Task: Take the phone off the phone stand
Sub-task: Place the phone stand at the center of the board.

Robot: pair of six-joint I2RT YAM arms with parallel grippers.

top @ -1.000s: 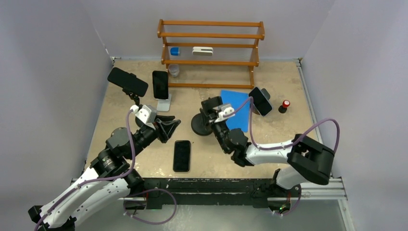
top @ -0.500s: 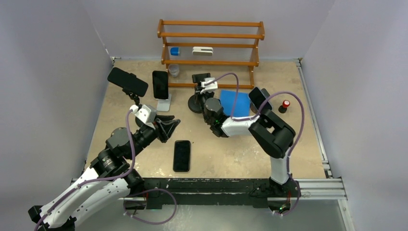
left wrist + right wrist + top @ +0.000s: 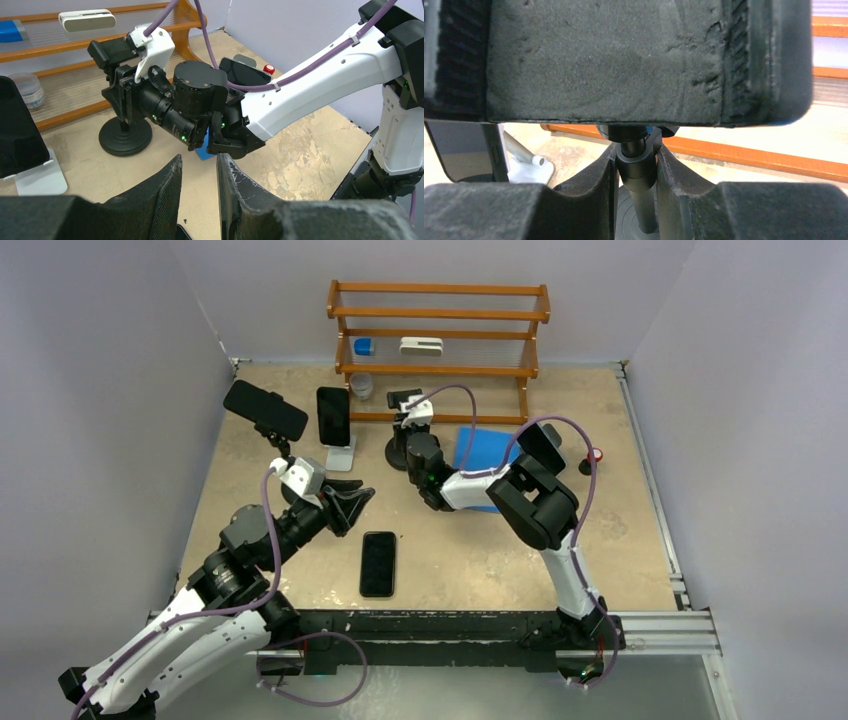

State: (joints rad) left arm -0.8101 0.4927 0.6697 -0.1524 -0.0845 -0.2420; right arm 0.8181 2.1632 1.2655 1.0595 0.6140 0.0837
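A black phone (image 3: 378, 563) lies flat on the table near the front. A black round-base phone stand (image 3: 397, 453) stands in front of the shelf with its clamp empty. My right gripper (image 3: 408, 432) is shut on its stem (image 3: 636, 165), and the stand's padded clamp (image 3: 624, 60) fills the top of the right wrist view. The left wrist view shows the stand's base (image 3: 125, 137). My left gripper (image 3: 347, 506) hovers just behind the flat phone, jaws a little apart and empty (image 3: 199, 167).
A wooden shelf (image 3: 438, 368) stands at the back. Other phones sit on a black arm stand (image 3: 265, 410), a white stand (image 3: 334, 417) and a stand at right (image 3: 540, 448). A blue mat (image 3: 487, 452) and a red-capped object (image 3: 594, 456) lie right.
My right gripper has carried the black stand from mid-table back and left, to just in front of the shelf. The left arm and the flat phone have not moved.
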